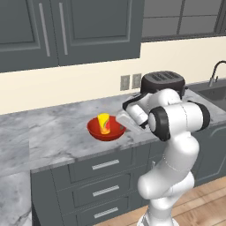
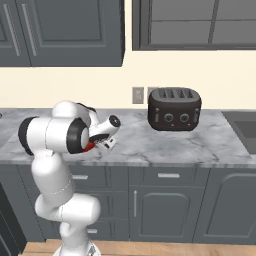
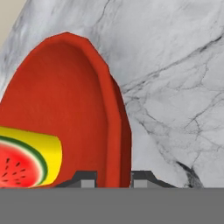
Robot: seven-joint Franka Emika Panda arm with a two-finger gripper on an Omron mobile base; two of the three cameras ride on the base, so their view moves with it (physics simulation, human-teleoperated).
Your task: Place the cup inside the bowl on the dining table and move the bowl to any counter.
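The red bowl (image 1: 106,128) sits on the grey marble counter (image 1: 57,137), above the dark drawers (image 1: 105,165); the yellow cup (image 1: 103,123) stands inside it; in the hand view the cup (image 3: 28,159) shows a watermelon print. The gripper (image 3: 113,178) is clamped on the bowl's (image 3: 65,105) near rim, one fingertip (image 3: 85,178) inside, one outside. A black toaster (image 2: 174,109) stands well apart by the wall; a sink (image 1: 216,92) lies further right.

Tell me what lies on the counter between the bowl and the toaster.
In the left base view, the claw and the arm's wrist lie between the bowl and the toaster; the counter there is otherwise bare marble.
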